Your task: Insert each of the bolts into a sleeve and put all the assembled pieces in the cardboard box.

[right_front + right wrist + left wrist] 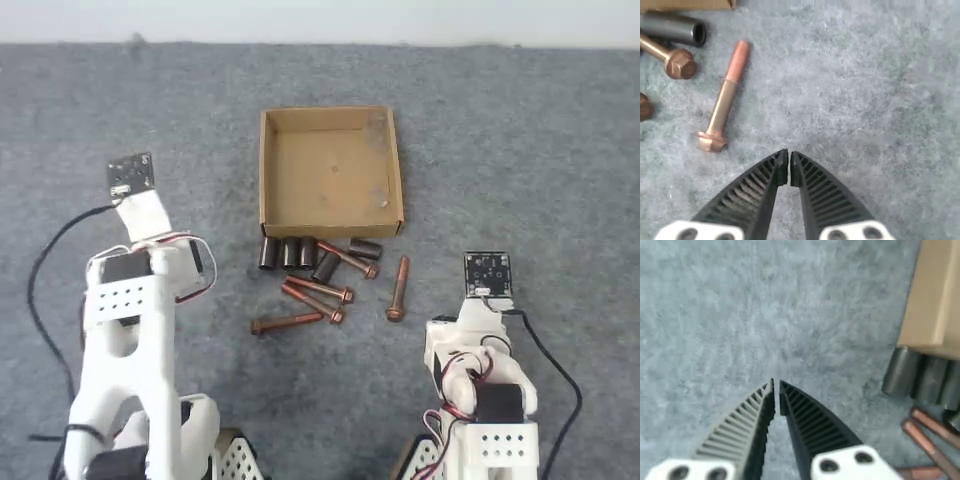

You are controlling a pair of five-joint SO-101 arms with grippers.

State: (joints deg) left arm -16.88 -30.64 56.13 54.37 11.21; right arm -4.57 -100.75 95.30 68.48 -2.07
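High view puts the lone bolt (399, 288) on the mat (560, 150) at five o'clock off the cardboard box (264, 170), ten o'clock from the nearer right arm (478, 350), its shank running twelve-to-six, head at six, both arms' jaws pressed together, empty.

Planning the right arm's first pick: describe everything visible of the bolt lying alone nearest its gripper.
The bolt is copper-coloured metal: flanged hex head, smooth shank, threaded end. It lies flat on the grey mat, bare of any sleeve, threads toward the cardboard box, head toward the right gripper. Nothing but the mat touches it.
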